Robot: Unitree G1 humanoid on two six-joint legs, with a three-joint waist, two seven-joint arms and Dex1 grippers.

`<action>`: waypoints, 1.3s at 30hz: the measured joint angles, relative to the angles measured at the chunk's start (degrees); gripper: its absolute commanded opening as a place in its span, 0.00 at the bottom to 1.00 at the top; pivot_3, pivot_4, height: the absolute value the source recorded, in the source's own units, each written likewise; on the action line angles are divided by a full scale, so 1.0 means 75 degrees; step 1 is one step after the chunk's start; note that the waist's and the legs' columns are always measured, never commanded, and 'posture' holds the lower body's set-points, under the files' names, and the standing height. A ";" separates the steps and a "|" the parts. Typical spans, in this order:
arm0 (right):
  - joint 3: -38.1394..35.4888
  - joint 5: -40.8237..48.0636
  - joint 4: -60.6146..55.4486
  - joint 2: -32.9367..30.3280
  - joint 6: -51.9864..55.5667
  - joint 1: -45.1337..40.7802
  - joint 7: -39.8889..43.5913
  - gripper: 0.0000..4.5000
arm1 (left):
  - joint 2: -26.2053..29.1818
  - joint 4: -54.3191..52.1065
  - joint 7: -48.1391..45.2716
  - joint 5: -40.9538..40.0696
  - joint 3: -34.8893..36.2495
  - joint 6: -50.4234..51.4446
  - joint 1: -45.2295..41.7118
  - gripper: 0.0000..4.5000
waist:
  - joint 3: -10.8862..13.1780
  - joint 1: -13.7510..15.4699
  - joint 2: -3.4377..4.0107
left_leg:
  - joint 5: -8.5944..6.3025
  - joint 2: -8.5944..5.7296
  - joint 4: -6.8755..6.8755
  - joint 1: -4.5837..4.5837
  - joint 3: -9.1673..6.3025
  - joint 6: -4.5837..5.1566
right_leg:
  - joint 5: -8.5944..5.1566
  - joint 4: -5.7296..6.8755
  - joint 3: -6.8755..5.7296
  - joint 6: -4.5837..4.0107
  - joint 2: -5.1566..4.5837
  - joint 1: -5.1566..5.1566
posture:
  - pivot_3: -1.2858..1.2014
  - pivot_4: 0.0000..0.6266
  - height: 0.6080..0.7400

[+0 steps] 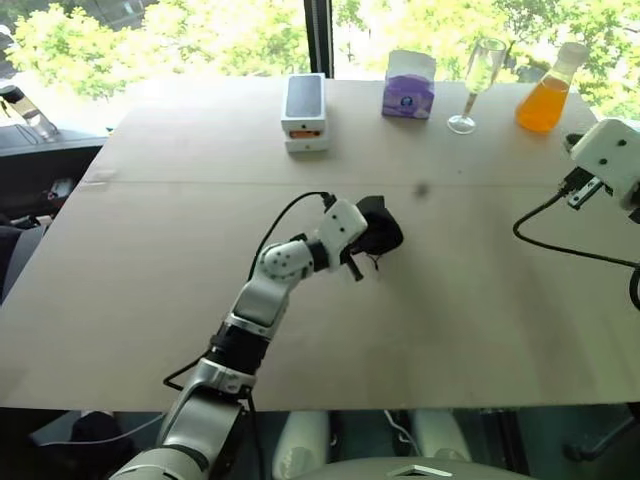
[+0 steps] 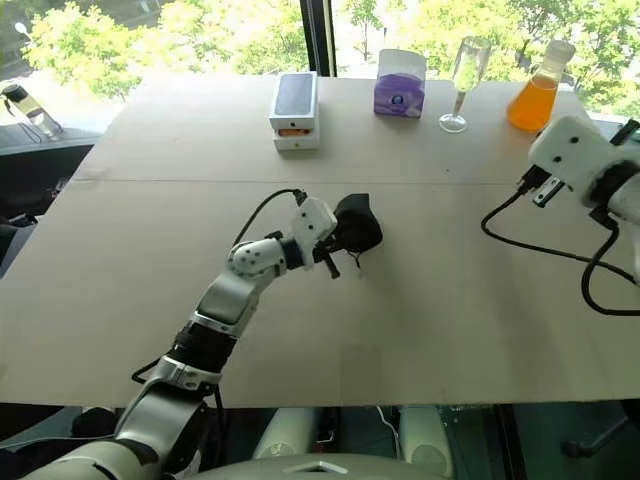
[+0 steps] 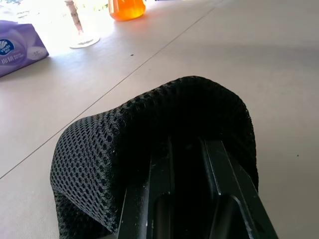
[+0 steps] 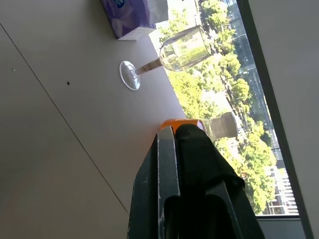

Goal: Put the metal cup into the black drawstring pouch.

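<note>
Left hand (image 3: 192, 164) clamped on black drawstring pouch (image 3: 149, 134)

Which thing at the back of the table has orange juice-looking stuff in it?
The flask at the far right end of the row. It holds orange liquid, while the stemmed glass beside it is clear and empty.

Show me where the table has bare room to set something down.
Bare: the near table between the left gripper holding the black drawstring pouch and the right gripper; also the far-left corner. Crowded: the far edge, with phone box, tissue pack, stemmed glass, orange flask.
</note>
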 measured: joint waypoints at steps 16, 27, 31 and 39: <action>-0.0318 0.5204 -0.3823 0.3764 0.5696 0.2079 -0.0885 0.59 | -0.0249 -0.0437 -0.0759 -0.1505 0.0465 0.1299 -0.0319 0.02 | -0.0001 -0.0022 0.0001 | -0.0009 -0.0002 0.0007 0.0002 -0.0013 0.0015 | 0.0000 0.0008 -0.0001 0.0000 0.0001 0.0007 | 0.52 0.24 0.98; 0.1166 0.5006 -0.3176 0.4911 0.5479 0.1561 -0.2026 0.59 | -0.0136 -0.0326 -0.1117 -0.1420 0.0351 0.1282 -0.0593 0.02 | -0.0003 0.0008 0.0000 | -0.0003 -0.0009 0.0010 -0.0002 -0.0011 0.0005 | 0.0000 0.0013 0.0002 0.0000 0.0000 0.0003 | 0.52 0.24 0.98; 0.1169 0.4864 -0.3047 0.4766 0.5385 0.1567 -0.2080 0.61 | -0.0070 -0.0326 -0.1337 -0.1537 0.0364 0.1369 -0.0593 0.32 | -0.0003 -0.0006 0.0001 | -0.0003 -0.0008 0.0010 -0.0001 -0.0010 0.0005 | 0.0000 0.0010 0.0003 0.0000 0.0001 0.0003 | 0.52 0.24 0.98; 0.1216 0.4841 -0.3148 0.4192 0.5259 0.2023 -0.1918 0.61 | 0.0436 -0.0815 -0.1927 -0.2197 0.0458 0.2413 -0.0509 0.88 | -0.0003 -0.0015 0.0001 | -0.0006 -0.0004 0.0009 -0.0002 -0.0012 0.0011 | 0.0000 0.0010 0.0003 0.0000 0.0002 0.0001 | 0.52 0.24 0.98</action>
